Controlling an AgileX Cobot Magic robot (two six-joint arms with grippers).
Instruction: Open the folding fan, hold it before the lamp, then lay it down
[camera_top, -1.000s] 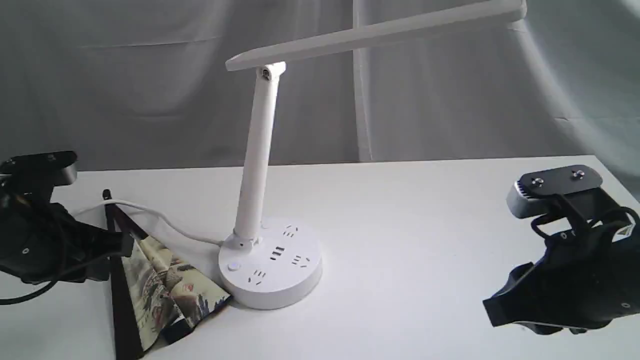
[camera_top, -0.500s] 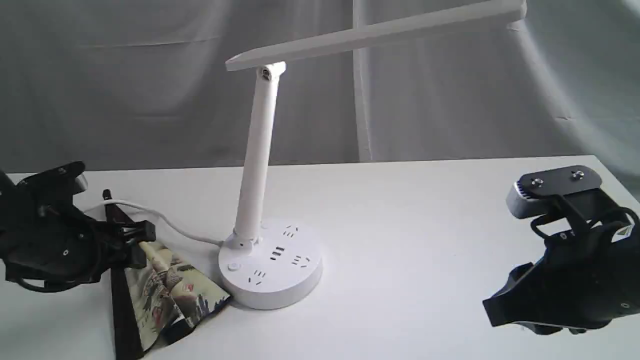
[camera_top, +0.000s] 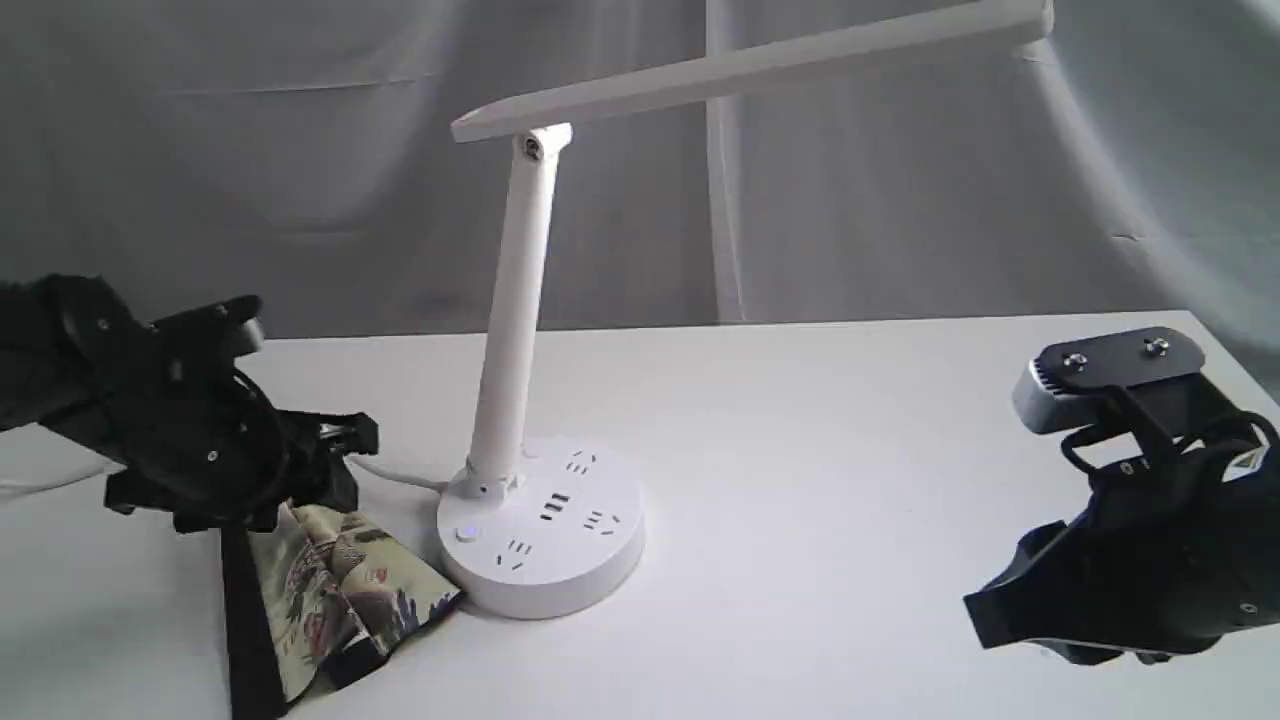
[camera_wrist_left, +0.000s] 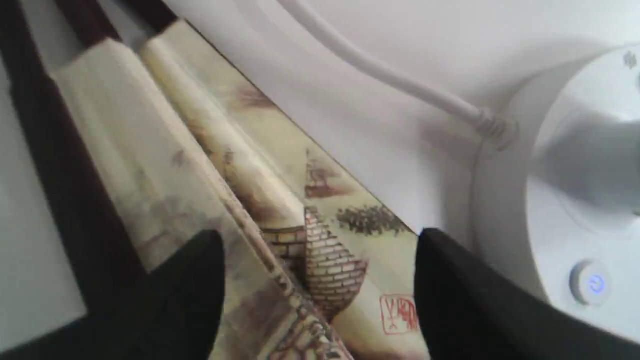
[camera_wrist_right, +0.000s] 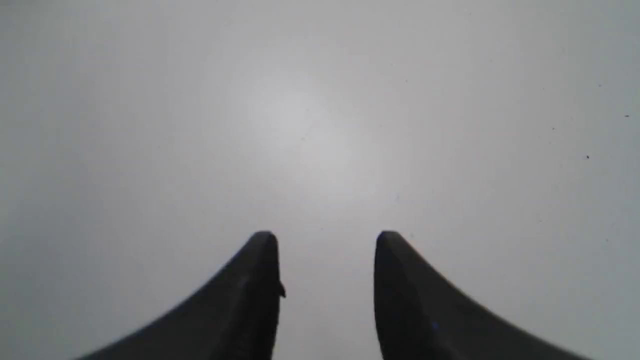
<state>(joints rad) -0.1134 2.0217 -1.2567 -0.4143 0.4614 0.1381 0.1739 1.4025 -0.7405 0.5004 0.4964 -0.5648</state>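
The folding fan (camera_top: 320, 600) lies partly spread on the white table at front left, its painted cream leaf touching the lamp's base. The white lamp (camera_top: 540, 530) stands mid-table with its bar head (camera_top: 750, 70) slanting up to the right. My left gripper (camera_top: 345, 450) hovers open just above the fan's upper part, beside the cord. In the left wrist view the fan (camera_wrist_left: 280, 200) fills the space under my open left gripper (camera_wrist_left: 320, 240), with the lamp base (camera_wrist_left: 575, 240) to one side. My right gripper (camera_wrist_right: 325, 240) is open over bare table at far right.
The lamp's white cord (camera_top: 395, 472) runs from the base leftward behind my left arm. A grey cloth backdrop hangs behind the table. The table's right edge lies near my right arm (camera_top: 1130, 590).
My left arm has swung right and down over the fan's pivot end toward the lamp base, hiding the pivot and part of the cord. The fan and right arm have stayed put.
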